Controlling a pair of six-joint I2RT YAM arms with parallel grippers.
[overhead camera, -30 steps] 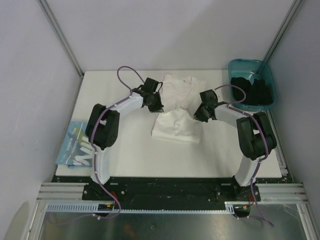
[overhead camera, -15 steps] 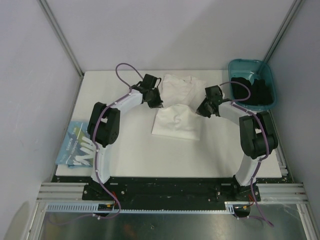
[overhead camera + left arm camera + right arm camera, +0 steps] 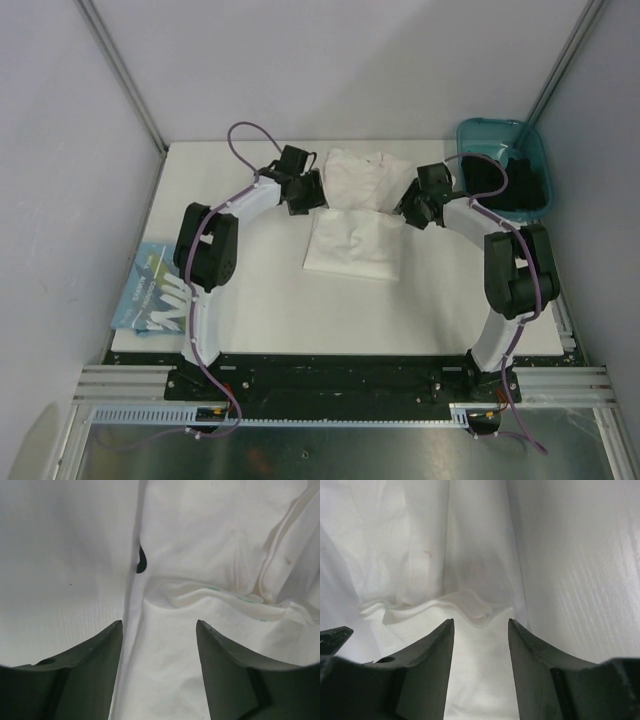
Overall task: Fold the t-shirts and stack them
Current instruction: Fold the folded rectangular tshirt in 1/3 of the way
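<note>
A white t-shirt (image 3: 352, 205) lies in the middle of the table, its near half folded over into a flat rectangle (image 3: 350, 248). My left gripper (image 3: 310, 195) stands open at the shirt's left edge, my right gripper (image 3: 412, 210) open at its right edge. In the left wrist view the open gripper (image 3: 159, 622) hovers over white cloth (image 3: 210, 540) with the folded hem just ahead. The right wrist view shows the same: open gripper (image 3: 481, 620), wavy hem (image 3: 465, 605) in front of it. Neither holds anything. A printed booklet with a light-blue cover lies at the table's left edge.
A teal bin (image 3: 520, 140) holding dark items stands at the back right corner, close behind the right arm. The white table (image 3: 270, 310) is walled by pale panels on three sides.
Both grippers have carried the shirt's edge away from me, laid it down and opened, letting it go. The folded half now lies flat.
</note>
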